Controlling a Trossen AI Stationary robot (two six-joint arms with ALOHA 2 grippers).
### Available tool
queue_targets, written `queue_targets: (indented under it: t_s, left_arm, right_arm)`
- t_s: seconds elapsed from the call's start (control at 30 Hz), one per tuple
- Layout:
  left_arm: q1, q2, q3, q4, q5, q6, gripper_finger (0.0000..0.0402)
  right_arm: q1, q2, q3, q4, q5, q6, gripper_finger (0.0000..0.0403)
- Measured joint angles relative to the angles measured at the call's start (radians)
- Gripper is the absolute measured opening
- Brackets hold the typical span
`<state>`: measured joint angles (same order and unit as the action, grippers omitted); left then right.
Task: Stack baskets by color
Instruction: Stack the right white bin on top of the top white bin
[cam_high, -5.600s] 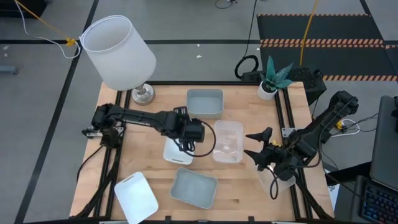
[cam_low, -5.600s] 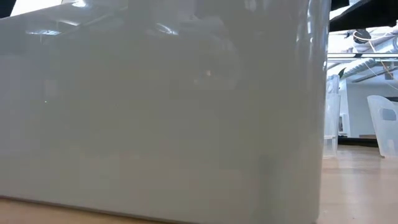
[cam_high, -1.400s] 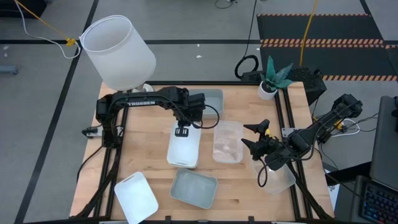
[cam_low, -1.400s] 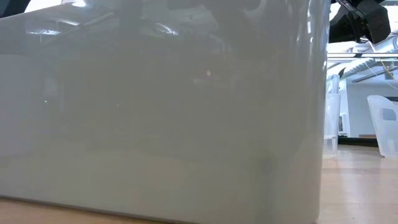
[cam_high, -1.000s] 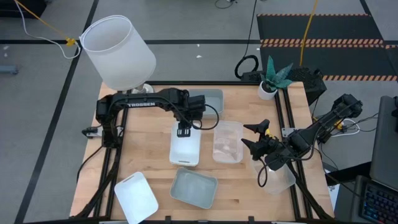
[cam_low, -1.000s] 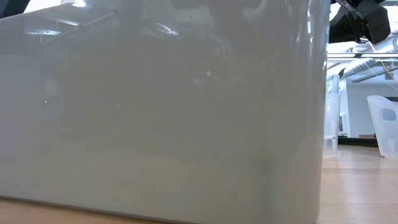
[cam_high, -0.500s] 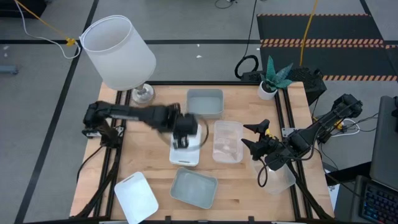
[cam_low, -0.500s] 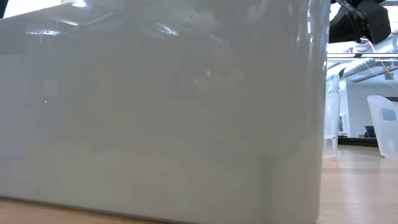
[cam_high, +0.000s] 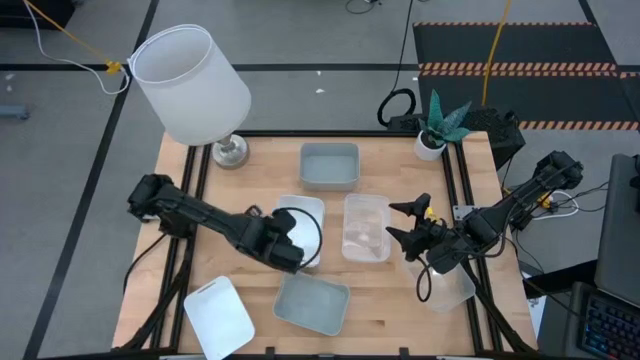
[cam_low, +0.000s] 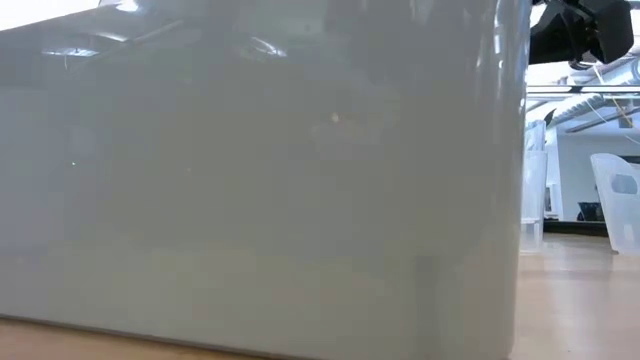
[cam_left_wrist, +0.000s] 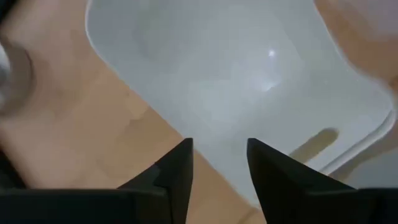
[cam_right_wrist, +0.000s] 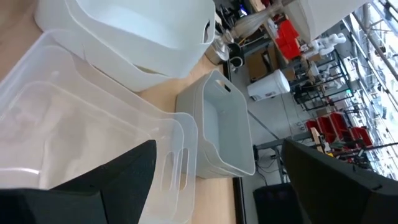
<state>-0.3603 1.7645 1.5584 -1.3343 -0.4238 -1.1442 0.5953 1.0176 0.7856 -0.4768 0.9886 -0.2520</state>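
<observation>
Frankly, we read no writing anywhere — a grey-blue basket (cam_low: 260, 170) fills the low view, hiding nearly everything behind. At the white basket's (cam_high: 302, 215) seven o'clock corner our left hand (cam_high: 291, 252) hovers, fingers parted, gripping nothing. Our right hand (cam_high: 397, 225), spread wide and empty, waits at three o'clock of the clear basket (cam_high: 366, 226).

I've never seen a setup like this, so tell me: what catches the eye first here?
Probably the big white lampshade looming over the table's far left corner. Then the two dark arms: the left hand hangs well above the table by a white basket in the middle, and the right hand, open, hovers beside a clear basket. Grey-blue baskets lie around them.
</observation>
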Motion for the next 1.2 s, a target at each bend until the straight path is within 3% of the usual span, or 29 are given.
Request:
queue_targets:
  t_s: [0.3, 0.57, 0.77, 0.87, 1.07, 1.2]
  left_arm:
    - [0.031, 0.0, -0.029, 0.007, -0.048, -0.347, 0.0152]
    - [0.069, 0.0, -0.103, 0.005, -0.019, -0.502, 0.0152]
    - [0.08, 0.0, -0.115, 0.01, -0.021, -0.503, 0.0148]
    - [0.083, 0.0, -0.115, 0.009, -0.023, -0.488, 0.0118]
    - [0.093, 0.0, -0.115, 0.009, -0.023, -0.47, 0.0014]
    - [0.114, -0.023, -0.111, 0.003, 0.005, -0.439, 0.001]
  right_arm:
    - [0.0, 0.0, 0.0, 0.009, 0.0, -0.004, 0.0338]
    - [0.0, 0.0, 0.0, 0.009, -0.03, -0.003, 0.0338]
    - [0.0, 0.0, 0.0, 0.009, -0.031, -0.002, 0.0338]
    - [0.0, 0.0, 0.0, 0.009, -0.031, -0.003, 0.0338]
    - [0.0, 0.0, 0.0, 0.009, -0.031, -0.003, 0.0338]
    - [0.0, 0.0, 0.0, 0.009, -0.031, -0.003, 0.0338]
